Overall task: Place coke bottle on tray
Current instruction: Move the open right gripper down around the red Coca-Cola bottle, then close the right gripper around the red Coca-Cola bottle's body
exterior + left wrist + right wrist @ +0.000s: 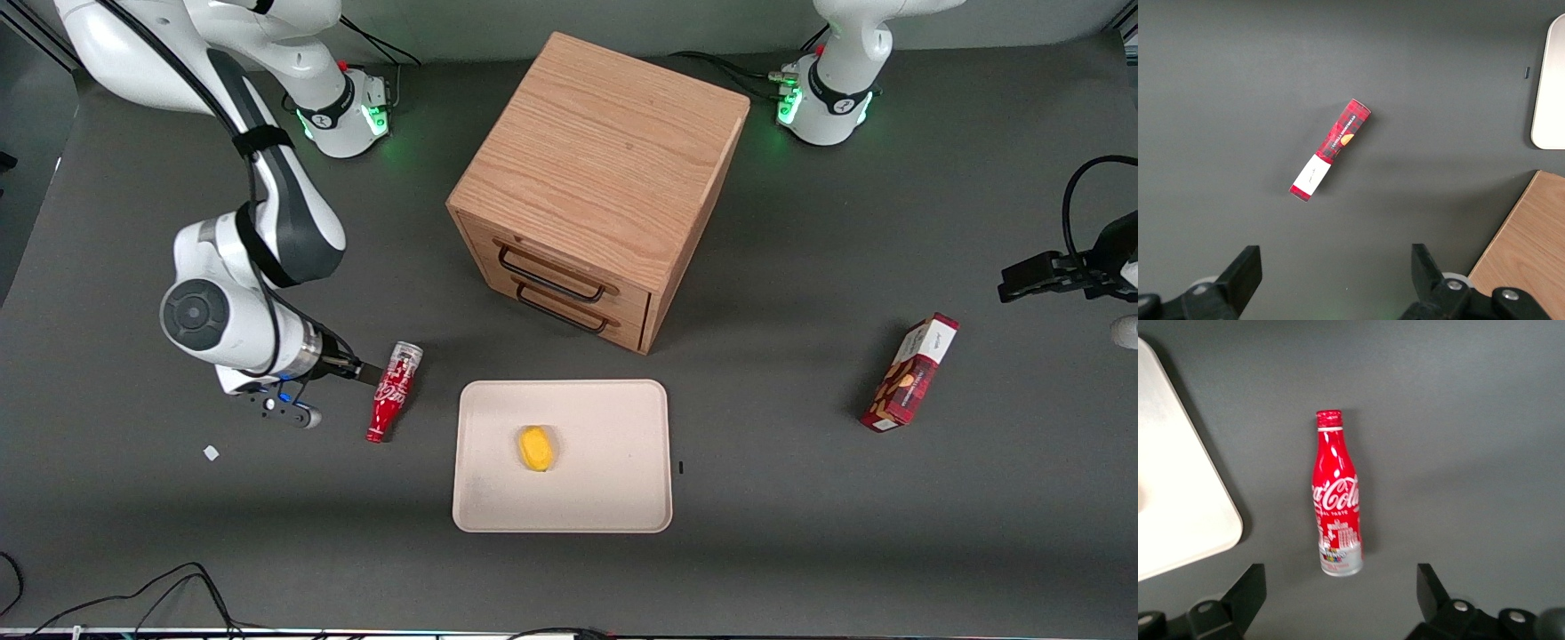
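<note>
the bottle [391, 391] lies on its side on the desk [133, 533], just beside the tray [622, 498] but off it — cap end nearer the front camera. the gripper [372, 374] hovers at its silver base, jaws spread, not touching. on the tray sits a yellow thing [537, 448] (small, rounded). a wooden cabinet [596, 187] stands farther back.

front cam: high up, staring down at my whole desk [133, 533] | right wrist cam: close, facing down over coke bottle [1337, 500] plus tray [1178, 487] corner, gripper [1341, 600] jaws spread, both also in front | left wrist cam: down on snack box [1330, 149]
</note>
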`<state>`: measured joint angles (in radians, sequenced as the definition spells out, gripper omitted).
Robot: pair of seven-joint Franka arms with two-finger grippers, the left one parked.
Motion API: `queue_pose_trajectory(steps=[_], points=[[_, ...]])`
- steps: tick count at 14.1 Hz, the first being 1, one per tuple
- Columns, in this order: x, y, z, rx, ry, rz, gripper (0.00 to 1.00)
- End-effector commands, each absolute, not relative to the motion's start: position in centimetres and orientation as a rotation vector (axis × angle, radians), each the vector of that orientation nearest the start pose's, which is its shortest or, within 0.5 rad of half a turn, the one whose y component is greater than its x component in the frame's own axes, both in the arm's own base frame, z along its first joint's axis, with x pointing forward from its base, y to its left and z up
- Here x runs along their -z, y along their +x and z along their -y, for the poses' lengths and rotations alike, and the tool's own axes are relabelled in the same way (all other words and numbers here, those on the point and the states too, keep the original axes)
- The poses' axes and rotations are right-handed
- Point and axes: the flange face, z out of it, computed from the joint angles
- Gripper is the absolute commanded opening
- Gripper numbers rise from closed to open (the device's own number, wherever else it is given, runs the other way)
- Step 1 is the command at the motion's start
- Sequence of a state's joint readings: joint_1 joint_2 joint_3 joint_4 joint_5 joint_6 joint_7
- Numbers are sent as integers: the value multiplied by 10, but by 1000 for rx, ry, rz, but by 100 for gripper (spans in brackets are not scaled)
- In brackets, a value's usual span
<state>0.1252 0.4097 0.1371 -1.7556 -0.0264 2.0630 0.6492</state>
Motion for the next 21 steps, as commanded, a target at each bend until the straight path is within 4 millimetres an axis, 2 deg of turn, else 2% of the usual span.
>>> queue_pose_trajectory(steps=[1, 4, 11, 15, 18, 21], points=[[-302, 626, -174, -122, -3113, -637, 100], [-278, 630, -176, -93, -3115, -673, 100], [-254, 627, -175, -94, -3109, -681, 100], [-233, 628, -177, -82, -3099, -720, 100], [-212, 622, -175, -60, -3105, -738, 100], [-200, 615, -175, -41, -3100, -743, 100]])
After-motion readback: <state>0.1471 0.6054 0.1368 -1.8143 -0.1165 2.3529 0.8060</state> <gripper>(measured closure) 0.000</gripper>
